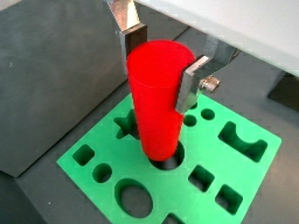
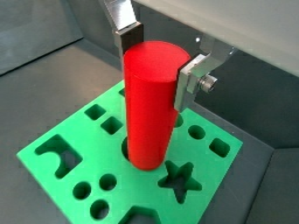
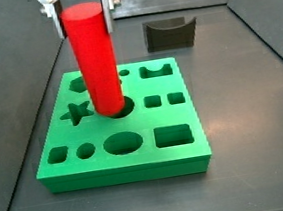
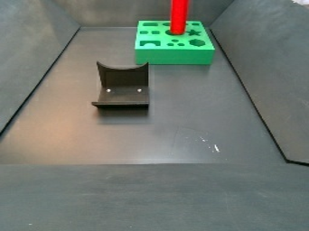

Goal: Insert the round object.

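Note:
The round object is a tall bright red cylinder [image 1: 158,96]. It stands upright with its lower end just above and slightly to one side of a round hole near the middle of the green board [image 1: 251,179]. It shows in both wrist views and both side views [image 2: 152,105] [image 3: 94,59] [image 4: 178,16]. My gripper [image 1: 163,59] is directly above the board and shut on the cylinder's upper end. One silver finger [image 1: 133,39] sits on one side and the other finger [image 1: 194,80] on the opposite side. The gripper also shows in the wrist view [image 2: 158,54] and side view [image 3: 82,11].
The green board [image 3: 180,157] has several other cut-outs: a star [image 3: 79,111], squares, small circles and a large round hole [image 3: 123,143]. A dark grey block with a curved notch [image 3: 171,33] [image 4: 121,86] lies on the dark floor away from the board. Dark walls surround the floor.

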